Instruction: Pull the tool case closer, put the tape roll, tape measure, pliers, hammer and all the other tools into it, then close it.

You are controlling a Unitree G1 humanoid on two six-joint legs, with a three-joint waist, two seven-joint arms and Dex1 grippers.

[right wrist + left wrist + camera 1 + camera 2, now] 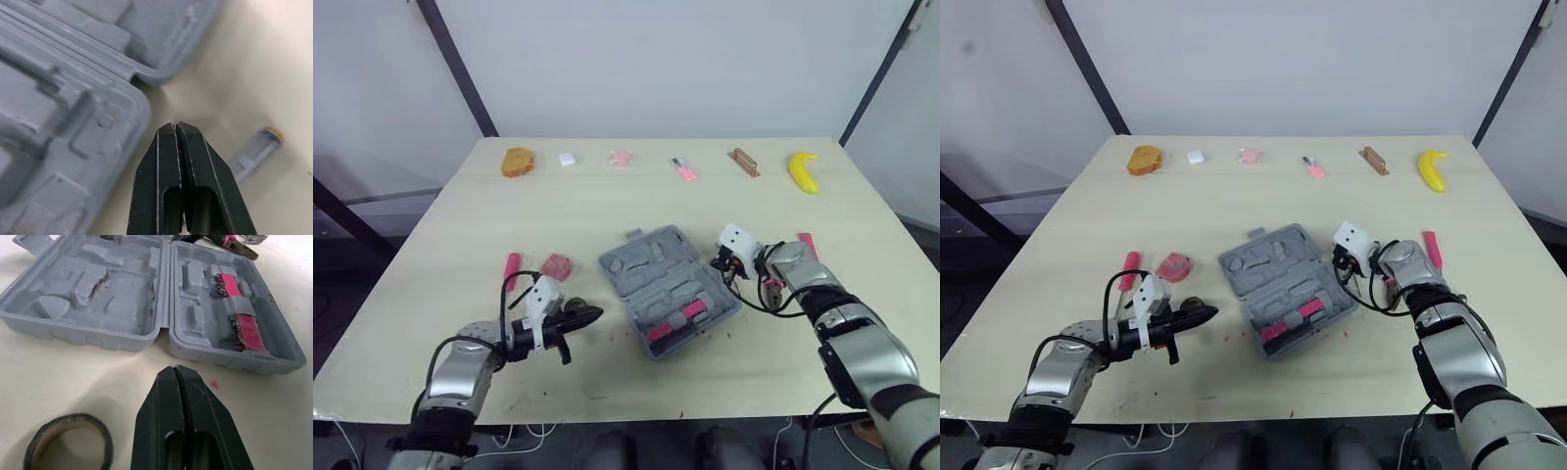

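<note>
We see a moulded grey case spread wide (2 pink inserts); left claw, right claw pinched together, empty; left wrist view adds a dark tape ring.

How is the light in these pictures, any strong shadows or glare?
Left eye view: soft, even light on the pale wooden table, no glare. Left wrist view: the open grey plastic tool case throws a soft shadow along the wall facing the left gripper. Right wrist view: a darker shadow hugs the case's corner.
</note>
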